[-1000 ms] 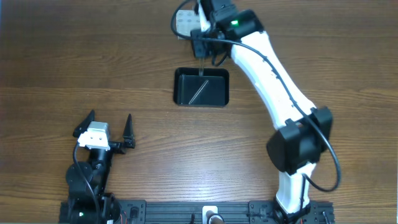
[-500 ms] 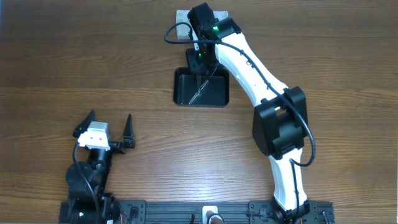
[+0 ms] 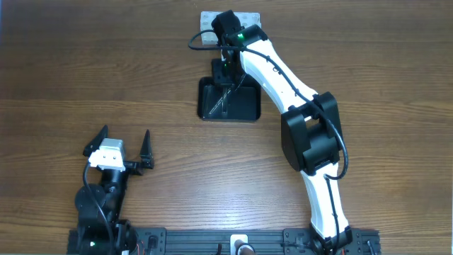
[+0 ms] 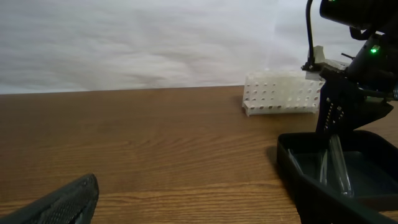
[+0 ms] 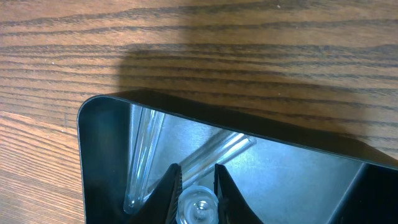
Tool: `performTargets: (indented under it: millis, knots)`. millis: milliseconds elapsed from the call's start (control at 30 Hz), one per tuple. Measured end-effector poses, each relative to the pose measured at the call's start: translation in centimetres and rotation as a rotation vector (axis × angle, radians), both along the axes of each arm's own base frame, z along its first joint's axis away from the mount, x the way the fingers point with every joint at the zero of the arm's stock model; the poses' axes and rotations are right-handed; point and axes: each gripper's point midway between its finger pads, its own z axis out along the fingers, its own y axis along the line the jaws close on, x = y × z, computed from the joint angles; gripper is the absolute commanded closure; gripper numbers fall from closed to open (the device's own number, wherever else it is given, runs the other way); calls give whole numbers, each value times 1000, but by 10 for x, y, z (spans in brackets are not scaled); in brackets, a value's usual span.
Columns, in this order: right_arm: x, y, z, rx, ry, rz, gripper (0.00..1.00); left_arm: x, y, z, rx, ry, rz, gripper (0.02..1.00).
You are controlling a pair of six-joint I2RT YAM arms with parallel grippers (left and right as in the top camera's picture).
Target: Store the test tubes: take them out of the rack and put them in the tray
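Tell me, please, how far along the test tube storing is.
Done: two tubes lie in the tray. In hand: the right gripper holds another test tube low inside the tray, not yet released. Left: releasing it; whether the rack holds more is unclear. The left gripper sits open, apart.

Open tabletop [image 3: 106, 71] left of the black tray [image 3: 200, 99] — right arm [image 3: 272, 67] slanting over its far corner, white rack [image 3: 208, 18] just behind.

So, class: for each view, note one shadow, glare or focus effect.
Right wrist view: a broad shadow darkens the table beyond the tray, whose floor gleams. Left wrist view: the fingertip of the left gripper is blurred. Top view: even light.
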Motion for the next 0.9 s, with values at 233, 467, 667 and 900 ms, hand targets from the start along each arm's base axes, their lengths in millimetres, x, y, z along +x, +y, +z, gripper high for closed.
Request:
performTargets:
  millis: [233,467,667,900]
  knots:
    - [-5,4,-2,-6,10,9,820,0,0,0,0,0,0,18]
    - [-11,6,-8,-23,29,20,713,0,0,0,0,0,0,18]
    - [-12,5,-8,-27,35,19,658,0,0,0,0,0,0,18]
    - [-12,5,-5,-27,23,51,601,0,0,0,0,0,0,18]
